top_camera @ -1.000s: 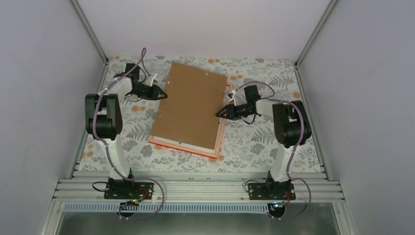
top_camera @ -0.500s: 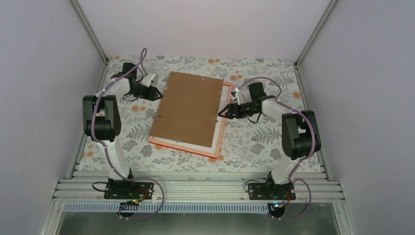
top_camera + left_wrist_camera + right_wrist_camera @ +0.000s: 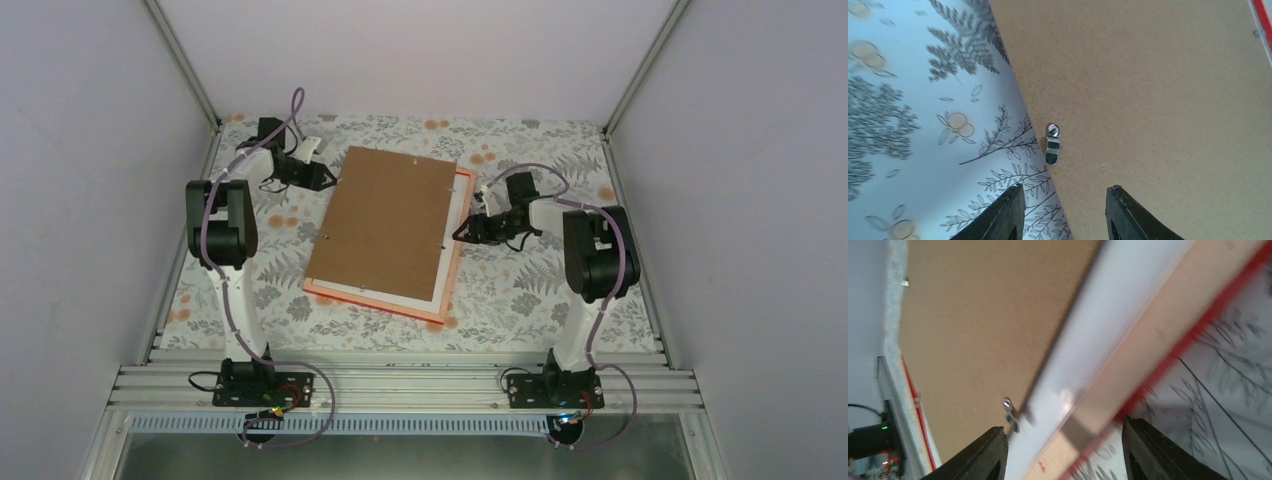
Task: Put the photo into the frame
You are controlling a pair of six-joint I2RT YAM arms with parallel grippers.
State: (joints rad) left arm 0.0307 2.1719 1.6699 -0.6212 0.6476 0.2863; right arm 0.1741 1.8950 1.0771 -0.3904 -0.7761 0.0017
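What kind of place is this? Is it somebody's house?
Probably a robot testing booth, not a house: plain walls close it in, the left arm and right arm are bolted to a metal rail, and a leaf-print cloth lies underneath.

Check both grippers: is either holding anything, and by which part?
Nothing is held. The left gripper hangs open over the backing board edge by a metal clip; the right gripper hangs open above the frame edge.
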